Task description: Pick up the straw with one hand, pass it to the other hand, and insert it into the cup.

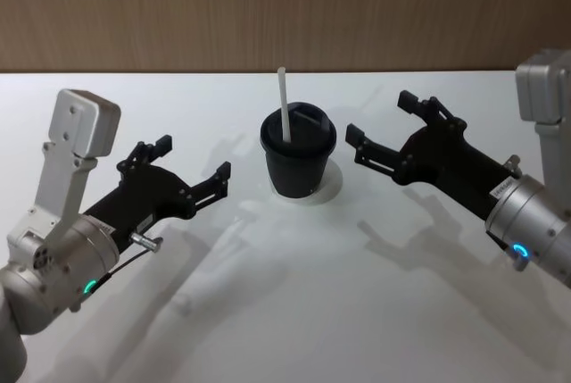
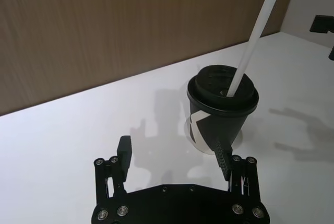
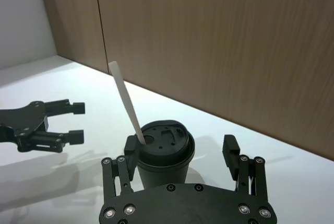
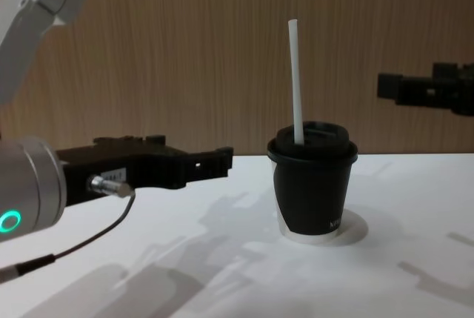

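Both end effectors stand spread and empty on either side of the cup point(image 1: 298, 162): the left end effector point(image 1: 193, 168) just off its left flank, the right end effector point(image 1: 381, 129) off its right flank, neither touching it. The cup sits upright on the white desk point(image 1: 294, 312), and the straw point(image 1: 283, 104) already stands in the opening of its domed lid, leaning slightly and rising well above the rim. Judged from that, the insertion looks done.

The straw appears to be a light, thin tube, fairly stiff but easy to crush or kink, and smooth enough to slip; a gentle pinch on the exposed length just above the lid would steady it best. The cup looks light too, so a sideways nudge could shift or tip it.

How deep the straw reaches inside the cup is hidden by the lid and wall. From the wrist views, each end effector's own body is cut off at the frame edge, and the chest view shows the right end effector only partly.
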